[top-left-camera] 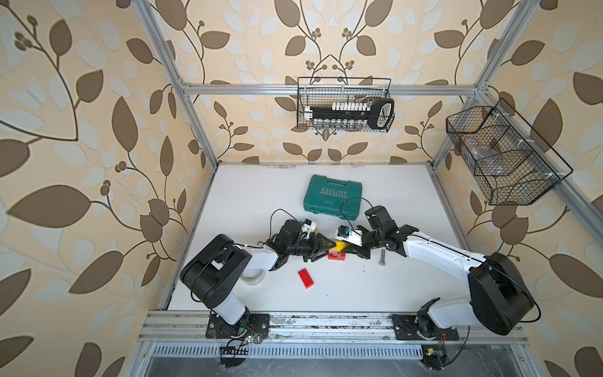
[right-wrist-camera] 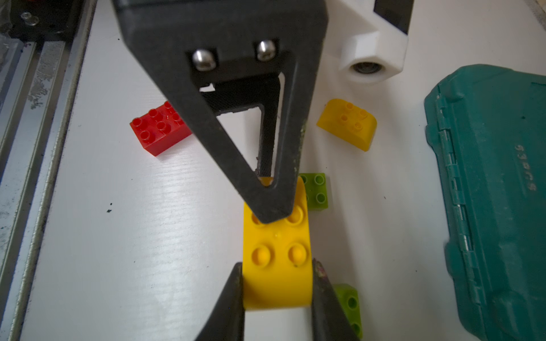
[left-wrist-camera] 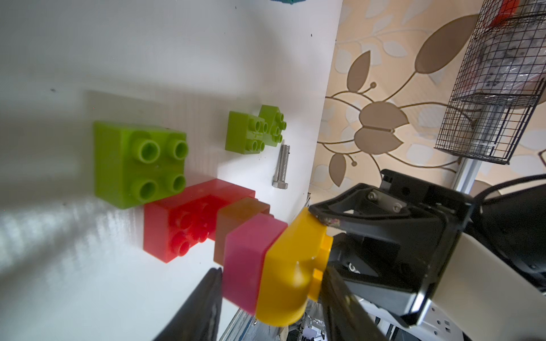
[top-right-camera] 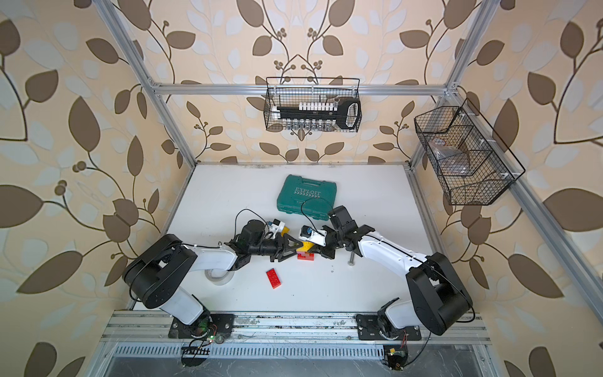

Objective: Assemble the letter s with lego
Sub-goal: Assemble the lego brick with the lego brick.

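A lego stack stands at mid-table: a red brick (left-wrist-camera: 174, 227) at the base, then brown (left-wrist-camera: 236, 215), pink (left-wrist-camera: 248, 259), and a curved yellow brick (left-wrist-camera: 292, 265) on top. My left gripper (left-wrist-camera: 271, 274) pinches the pink and yellow pair, one finger under the pink overhang and the other finger (right-wrist-camera: 266, 203) on the yellow studs. My right gripper (right-wrist-camera: 277, 274) is shut on the yellow brick's (right-wrist-camera: 277, 236) sides at one end. In a top view both grippers meet over the stack (top-left-camera: 336, 253). A long red brick (top-left-camera: 306, 278) lies loose nearer the front.
Green bricks (left-wrist-camera: 139, 165) (left-wrist-camera: 245, 133) lie beside the stack, and a second curved yellow brick (right-wrist-camera: 348, 124) lies behind it. A grey bolt (top-left-camera: 381, 258) lies to the right. A green tool case (top-left-camera: 334, 199) sits at the back. Wire baskets (top-left-camera: 346, 104) hang on the frame.
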`<state>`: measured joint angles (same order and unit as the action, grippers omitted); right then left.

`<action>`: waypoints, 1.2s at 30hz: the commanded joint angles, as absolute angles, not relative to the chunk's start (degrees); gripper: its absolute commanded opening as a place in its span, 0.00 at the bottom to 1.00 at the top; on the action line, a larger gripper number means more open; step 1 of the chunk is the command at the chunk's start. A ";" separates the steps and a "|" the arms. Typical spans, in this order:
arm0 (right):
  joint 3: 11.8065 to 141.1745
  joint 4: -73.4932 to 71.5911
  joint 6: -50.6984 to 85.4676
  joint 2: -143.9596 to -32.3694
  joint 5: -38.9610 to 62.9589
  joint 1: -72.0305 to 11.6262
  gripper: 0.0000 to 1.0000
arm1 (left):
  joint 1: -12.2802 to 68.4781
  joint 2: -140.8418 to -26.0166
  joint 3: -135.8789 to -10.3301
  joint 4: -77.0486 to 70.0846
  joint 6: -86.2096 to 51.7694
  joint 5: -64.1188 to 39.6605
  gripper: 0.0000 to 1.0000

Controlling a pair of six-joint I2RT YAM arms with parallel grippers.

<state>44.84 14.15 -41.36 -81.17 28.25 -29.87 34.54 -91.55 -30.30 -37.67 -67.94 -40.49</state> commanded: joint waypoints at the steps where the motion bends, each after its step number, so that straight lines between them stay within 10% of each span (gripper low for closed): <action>1: 45.35 16.07 -40.79 -82.27 27.43 -30.06 0.07 | 35.02 -89.83 -31.56 -38.45 -67.34 -41.22 0.54; 30: 45.83 16.26 -39.47 -82.66 27.03 -29.99 0.31 | 35.03 -89.81 -31.62 -37.26 -66.62 -41.04 0.50; 36: 45.96 16.26 -39.33 -82.81 27.07 -29.98 0.33 | 35.06 -89.74 -31.81 -36.11 -66.33 -40.79 0.64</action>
